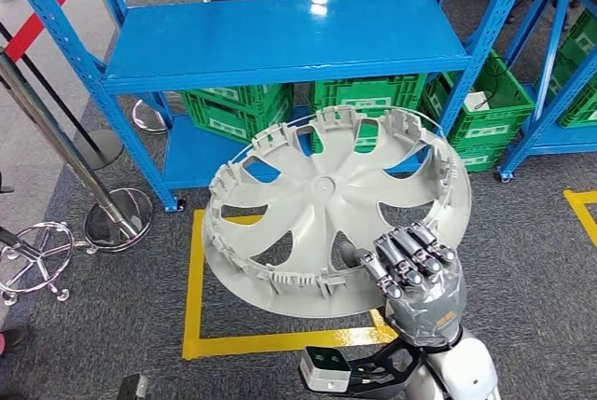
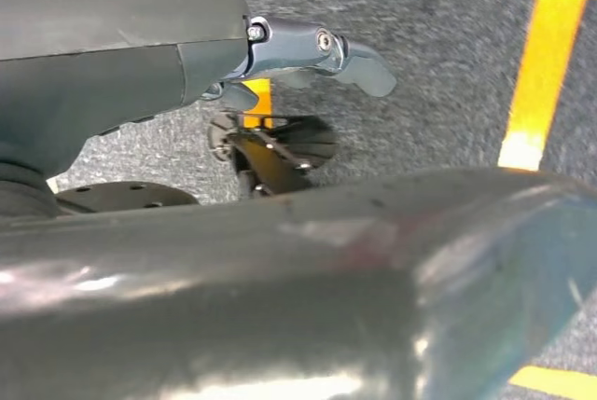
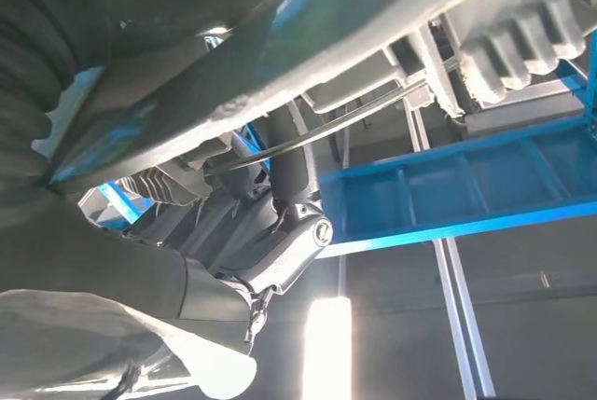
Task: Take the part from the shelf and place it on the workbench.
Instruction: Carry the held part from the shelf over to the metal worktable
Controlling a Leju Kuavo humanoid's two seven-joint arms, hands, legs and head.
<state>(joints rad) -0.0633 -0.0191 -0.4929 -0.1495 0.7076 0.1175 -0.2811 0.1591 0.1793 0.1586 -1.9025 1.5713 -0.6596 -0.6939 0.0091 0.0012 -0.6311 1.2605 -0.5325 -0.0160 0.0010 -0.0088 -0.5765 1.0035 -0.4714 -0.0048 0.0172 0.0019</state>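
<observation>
Part [image 1: 331,204], grey spoked wheel cover, tilted, rim gripped by right robot hand [image 1: 415,269]

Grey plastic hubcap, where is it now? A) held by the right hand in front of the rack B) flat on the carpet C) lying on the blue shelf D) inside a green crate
A: the grey plastic hubcap is off the blue metal shelf, tilted above the carpet, with the right hand gripping its near rim.

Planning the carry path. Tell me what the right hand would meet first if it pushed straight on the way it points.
Probably the blue shelf: the right hand, holding the hubcap, points toward it across open carpet. Depth is unclear.
</observation>
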